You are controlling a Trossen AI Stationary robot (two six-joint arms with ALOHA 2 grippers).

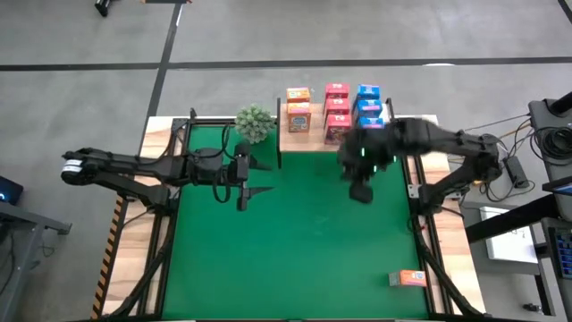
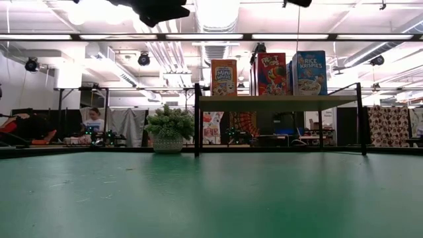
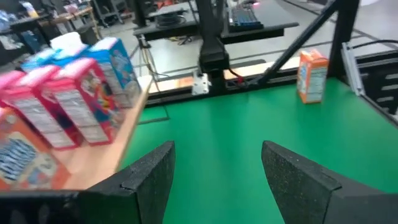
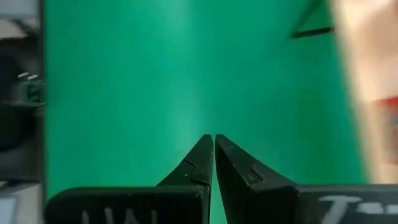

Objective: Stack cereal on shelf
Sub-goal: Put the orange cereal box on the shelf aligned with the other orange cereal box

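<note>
Cereal boxes stand on the shelf (image 1: 308, 141) at the table's far side: orange ones (image 1: 298, 107) at the left, red ones (image 1: 337, 112) in the middle, blue ones (image 1: 368, 105) at the right. The low view shows the fronts of an orange box (image 2: 224, 77), a red box (image 2: 271, 74) and a blue box (image 2: 309, 73) on the board (image 2: 277, 102). One more orange box (image 1: 411, 278) stands on the green table near its front right corner. My left gripper (image 1: 261, 177) hangs open left of the shelf, holding nothing. My right gripper (image 1: 360, 192) is shut and empty above the table, just in front of the shelf.
A small green plant (image 1: 255, 122) stands beside the shelf's left end. Black frame bars run along the table's left and right sides. The green surface between the two arms and toward the near edge is open room. People sit in the room beyond the table (image 2: 92, 122).
</note>
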